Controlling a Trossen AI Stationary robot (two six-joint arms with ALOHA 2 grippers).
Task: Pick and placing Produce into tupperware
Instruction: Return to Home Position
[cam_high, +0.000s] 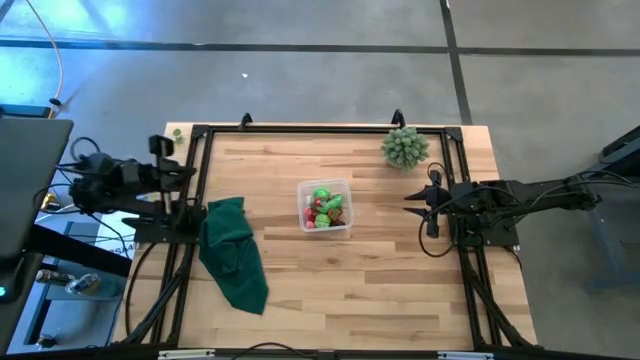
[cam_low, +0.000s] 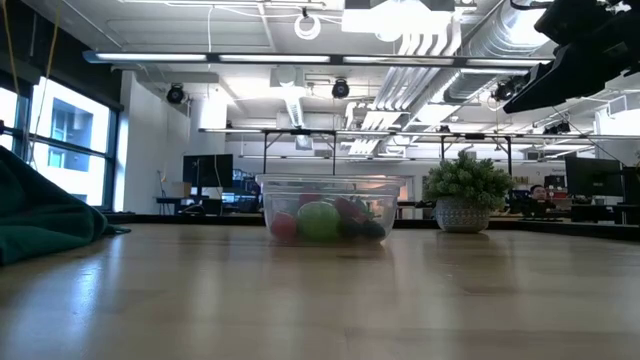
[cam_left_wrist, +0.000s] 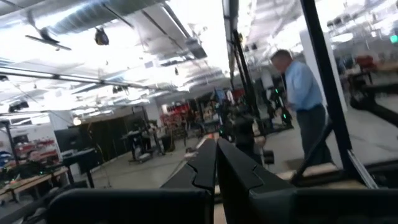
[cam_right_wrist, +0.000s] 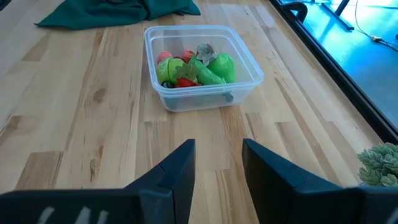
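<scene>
Produce (cam_right_wrist: 193, 70): small glossy toy pieces, green, red and pink, most piled inside the tupperware (cam_right_wrist: 249, 84). The tupperware is a clear squarish tub with rounded corners and a raised rim, sitting mid-way on the pale wood-plank table (cam_high: 400, 290). A crumpled dark green cloth (cam_high: 232, 250) lies near the tupperware on the left arm's side. A spiky pale green potted plant (cam_high: 405, 147) stands near it toward the right arm's side. The right gripper (cam_right_wrist: 217, 146) is apart from the tupperware, facing it, jaws apart and empty. The left gripper (cam_left_wrist: 215, 144) is well away from the tupperware, past the cloth, jaws together.
</scene>
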